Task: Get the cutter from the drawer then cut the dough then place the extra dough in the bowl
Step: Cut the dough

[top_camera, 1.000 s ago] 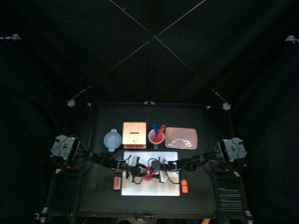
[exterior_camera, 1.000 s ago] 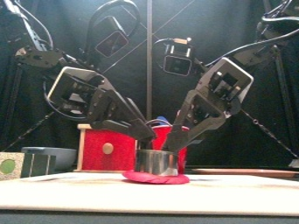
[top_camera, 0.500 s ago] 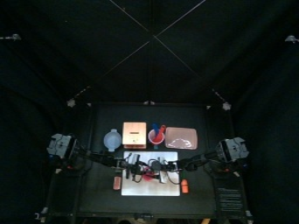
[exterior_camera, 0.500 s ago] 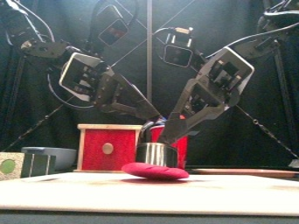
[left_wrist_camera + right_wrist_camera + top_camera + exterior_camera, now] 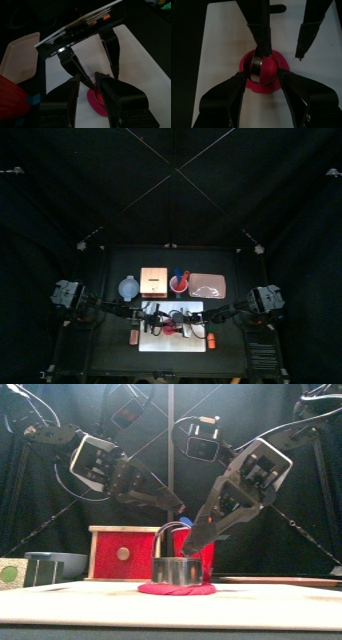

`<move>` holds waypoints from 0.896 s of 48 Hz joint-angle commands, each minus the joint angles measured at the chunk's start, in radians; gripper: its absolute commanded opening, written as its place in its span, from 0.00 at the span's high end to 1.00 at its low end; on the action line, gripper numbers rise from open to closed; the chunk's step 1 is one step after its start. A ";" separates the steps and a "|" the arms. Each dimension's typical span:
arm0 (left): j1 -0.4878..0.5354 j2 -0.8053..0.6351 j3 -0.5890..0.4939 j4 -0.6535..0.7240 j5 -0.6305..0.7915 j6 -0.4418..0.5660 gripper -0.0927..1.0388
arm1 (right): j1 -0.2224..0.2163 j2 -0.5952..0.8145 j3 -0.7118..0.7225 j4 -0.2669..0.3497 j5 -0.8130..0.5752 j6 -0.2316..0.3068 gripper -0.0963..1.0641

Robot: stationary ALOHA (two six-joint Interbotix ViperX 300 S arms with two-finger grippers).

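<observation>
The cutter (image 5: 177, 570) sat upright on the red dough (image 5: 177, 589), which lay flat on the white cutting board (image 5: 80, 602). My right gripper (image 5: 262, 75) was low over them with its jaws spread, one on each side of the metal ring. Whether the pads actually touched its wall I could not tell. My left gripper (image 5: 89, 78) hung just above the cutter, angled in from the other side, its jaws parted.
</observation>
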 commanded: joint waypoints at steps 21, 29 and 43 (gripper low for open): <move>-0.046 -0.015 0.106 -0.087 -0.032 0.000 0.36 | -0.006 -0.048 -0.130 0.000 0.199 0.006 0.19; -0.077 0.029 0.112 -0.100 -0.103 0.000 0.48 | -0.015 -0.046 -0.179 0.000 0.290 0.005 0.19; -0.109 0.123 0.081 -0.126 -0.121 -0.002 0.51 | -0.029 -0.040 -0.238 0.000 0.390 0.008 0.19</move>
